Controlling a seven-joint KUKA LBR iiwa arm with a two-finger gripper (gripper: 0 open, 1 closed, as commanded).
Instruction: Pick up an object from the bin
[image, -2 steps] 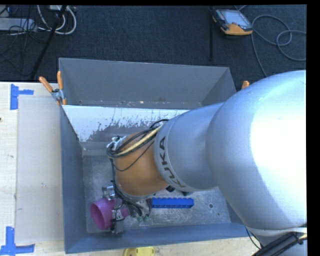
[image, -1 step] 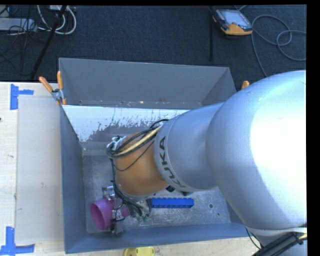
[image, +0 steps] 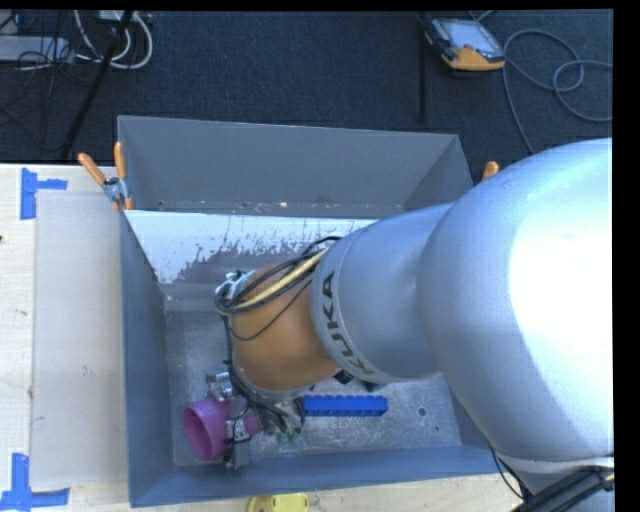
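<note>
My gripper (image: 236, 430) reaches down into the front left part of the bin, under the arm's orange cover. A purple cup (image: 206, 429) lies on its side right against the gripper's left, its open mouth facing left and its base hidden behind the gripper. A long blue toothed brick (image: 344, 405) lies flat on the bin floor just to the right of the gripper.
The arm and its orange cover hide much of the bin's middle and right. A small dark green thing (image: 289, 431) peeks out beside the gripper, below the brick's left end. The front wall of the bin is close below the cup.
</note>
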